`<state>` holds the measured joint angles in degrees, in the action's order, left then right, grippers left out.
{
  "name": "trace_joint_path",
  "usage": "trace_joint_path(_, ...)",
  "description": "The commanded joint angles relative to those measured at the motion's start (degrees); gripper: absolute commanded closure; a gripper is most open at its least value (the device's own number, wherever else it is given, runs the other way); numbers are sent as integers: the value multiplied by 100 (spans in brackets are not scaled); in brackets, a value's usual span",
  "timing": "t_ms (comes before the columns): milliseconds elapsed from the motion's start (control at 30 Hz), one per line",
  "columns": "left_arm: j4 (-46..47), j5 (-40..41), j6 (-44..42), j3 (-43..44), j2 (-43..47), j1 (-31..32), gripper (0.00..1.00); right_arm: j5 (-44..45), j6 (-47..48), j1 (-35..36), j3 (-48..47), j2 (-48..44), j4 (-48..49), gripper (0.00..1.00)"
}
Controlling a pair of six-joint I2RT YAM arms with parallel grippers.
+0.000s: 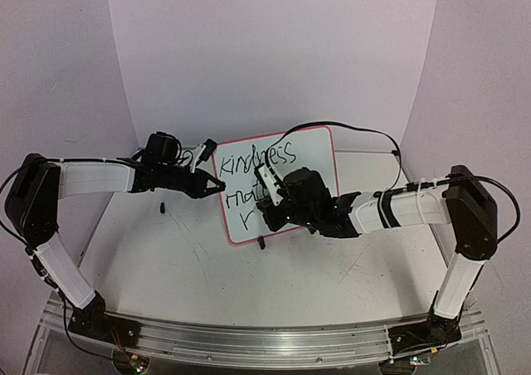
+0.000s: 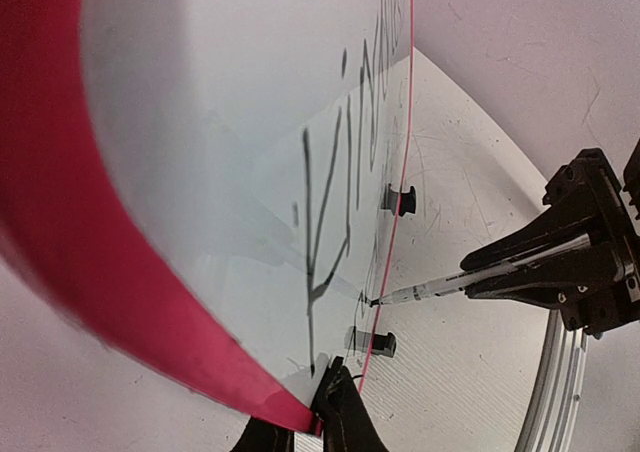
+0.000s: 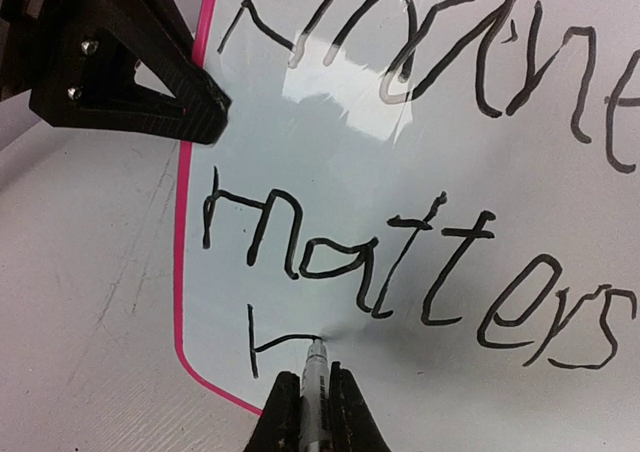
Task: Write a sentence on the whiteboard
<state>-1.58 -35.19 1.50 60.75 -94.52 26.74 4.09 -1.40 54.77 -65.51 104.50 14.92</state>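
The whiteboard (image 1: 314,153) stands tilted on the table, white with a red-pink rim. My left gripper (image 1: 217,184) is shut on its left edge; in the left wrist view the jaws (image 2: 335,372) pinch the red rim of the whiteboard (image 2: 200,172). My right gripper (image 1: 270,202) is shut on a black marker (image 3: 316,370) whose tip touches the whiteboard (image 3: 400,162). The sentence (image 3: 400,262) reads "Kindness", "matters", then one partly drawn letter on a third line. The marker (image 2: 430,292) also shows in the left wrist view.
Two black clip feet (image 2: 402,200) hold the board's lower edge on the scratched grey tabletop (image 1: 166,259). A small black object (image 1: 163,206) lies left of the board. White walls enclose the back and sides. My left gripper (image 3: 215,107) reaches over the board's upper left rim.
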Motion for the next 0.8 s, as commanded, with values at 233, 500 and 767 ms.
trace_joint_path(233,-166,1411,-547,76,-172,-69,100,47,-209,-57,325,-106,116,100)
trace_joint_path(500,-165,1412,-545,74,-173,-72,100,-40,-305,-55,442,-17,111,100)
trace_joint_path(767,-164,1423,-547,60,-175,-71,100,-33,-334,-55,387,1,120,100)
